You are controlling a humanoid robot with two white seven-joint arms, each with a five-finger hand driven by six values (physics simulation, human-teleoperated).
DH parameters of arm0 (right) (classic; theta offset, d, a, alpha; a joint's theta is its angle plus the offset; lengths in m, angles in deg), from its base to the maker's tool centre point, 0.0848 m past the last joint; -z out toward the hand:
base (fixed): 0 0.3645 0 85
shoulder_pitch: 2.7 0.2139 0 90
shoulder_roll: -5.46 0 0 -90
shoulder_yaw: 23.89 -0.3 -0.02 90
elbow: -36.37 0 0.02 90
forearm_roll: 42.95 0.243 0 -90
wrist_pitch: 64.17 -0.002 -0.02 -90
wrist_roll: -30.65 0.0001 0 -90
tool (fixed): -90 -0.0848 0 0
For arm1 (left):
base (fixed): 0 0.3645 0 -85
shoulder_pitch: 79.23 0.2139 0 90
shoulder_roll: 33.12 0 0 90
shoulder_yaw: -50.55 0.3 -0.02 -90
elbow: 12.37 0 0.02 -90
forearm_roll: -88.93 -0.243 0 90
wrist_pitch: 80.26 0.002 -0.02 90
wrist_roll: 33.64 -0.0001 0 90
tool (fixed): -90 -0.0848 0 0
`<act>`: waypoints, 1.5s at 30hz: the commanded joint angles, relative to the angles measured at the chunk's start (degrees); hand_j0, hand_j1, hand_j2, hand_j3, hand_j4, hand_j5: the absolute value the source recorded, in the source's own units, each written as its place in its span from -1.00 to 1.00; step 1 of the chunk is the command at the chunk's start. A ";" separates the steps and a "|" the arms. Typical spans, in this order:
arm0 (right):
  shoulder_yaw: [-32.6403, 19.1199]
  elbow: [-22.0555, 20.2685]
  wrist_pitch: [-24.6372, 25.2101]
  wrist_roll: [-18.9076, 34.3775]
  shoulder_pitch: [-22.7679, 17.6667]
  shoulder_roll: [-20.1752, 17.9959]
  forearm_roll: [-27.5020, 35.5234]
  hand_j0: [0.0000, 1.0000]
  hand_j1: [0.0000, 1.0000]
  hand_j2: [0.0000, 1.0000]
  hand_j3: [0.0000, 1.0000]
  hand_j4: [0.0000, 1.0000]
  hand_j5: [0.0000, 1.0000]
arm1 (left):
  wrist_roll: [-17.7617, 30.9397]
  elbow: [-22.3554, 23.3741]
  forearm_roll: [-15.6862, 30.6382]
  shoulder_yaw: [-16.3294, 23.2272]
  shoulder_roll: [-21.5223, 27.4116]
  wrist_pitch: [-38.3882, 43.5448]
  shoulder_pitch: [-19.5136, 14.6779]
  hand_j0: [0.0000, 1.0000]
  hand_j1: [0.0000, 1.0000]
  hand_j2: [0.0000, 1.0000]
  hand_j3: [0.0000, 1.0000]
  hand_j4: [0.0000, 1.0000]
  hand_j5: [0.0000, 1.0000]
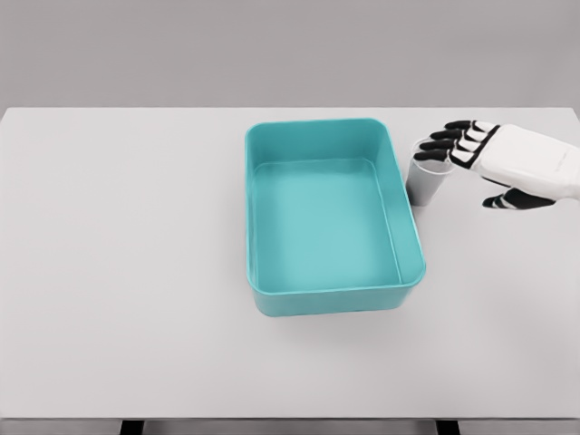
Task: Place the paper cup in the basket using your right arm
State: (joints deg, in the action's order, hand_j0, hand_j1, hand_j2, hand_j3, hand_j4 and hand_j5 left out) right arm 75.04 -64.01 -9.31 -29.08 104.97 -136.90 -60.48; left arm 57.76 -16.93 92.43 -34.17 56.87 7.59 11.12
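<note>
Black fingertips [441,145] spread and extended, reaching over the rim of the paper cup [427,181], thumb held apart below, nothing gripped. Behind them the right hand [494,163] lies palm-down, its white forearm running off the right edge. The cup stands upright on the white table [118,272], just beside the teal basket [328,299], outside its right wall.

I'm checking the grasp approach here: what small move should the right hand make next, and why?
Probably close the fingers around the paper cup. The right hand is spread, fingertips over the cup's rim, thumb apart, nothing gripped. The cup stands upright on the table just right of the teal basket.
</note>
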 commanded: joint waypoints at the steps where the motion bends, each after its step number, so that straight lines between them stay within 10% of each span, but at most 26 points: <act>1: -0.58 0.18 0.14 0.05 0.00 -0.03 0.39 1.00 1.00 1.00 1.00 1.00 1.00 | 0.01 0.00 0.01 0.00 0.00 -0.05 0.00 1.00 1.00 1.00 1.00 1.00 1.00; 7: -6.20 7.74 0.14 0.05 0.44 8.50 0.12 1.00 1.00 1.00 1.00 1.00 1.00 | 0.01 0.00 0.01 0.00 0.00 0.04 0.00 1.00 1.00 1.00 1.00 1.00 1.00; 10: -6.12 12.75 1.30 0.14 0.18 8.50 10.04 1.00 1.00 1.00 1.00 1.00 1.00 | 0.01 0.00 -0.08 0.00 0.00 -0.05 0.00 1.00 1.00 1.00 1.00 1.00 1.00; 18: -5.77 22.42 22.13 4.73 0.88 15.00 27.63 1.00 1.00 1.00 1.00 1.00 1.00 | 0.01 0.00 0.01 0.00 0.00 -0.05 0.00 1.00 1.00 1.00 1.00 1.00 1.00; 32: -5.77 43.34 14.66 4.73 3.96 22.47 30.97 1.00 1.00 1.00 1.00 1.00 1.00 | 0.01 0.00 0.01 0.00 0.00 0.04 0.00 1.00 1.00 1.00 1.00 1.00 1.00; 45: -5.77 44.84 15.63 4.73 5.54 27.22 35.10 1.00 1.00 1.00 1.00 1.00 1.00 | 0.01 0.00 0.01 0.00 0.00 0.04 0.00 1.00 1.00 1.00 1.00 1.00 1.00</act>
State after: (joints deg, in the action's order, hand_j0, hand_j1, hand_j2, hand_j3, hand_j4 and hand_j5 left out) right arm 69.33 -19.24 6.08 -24.35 110.51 -109.95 -27.48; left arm 57.75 -16.93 92.42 -34.17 56.87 7.59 11.12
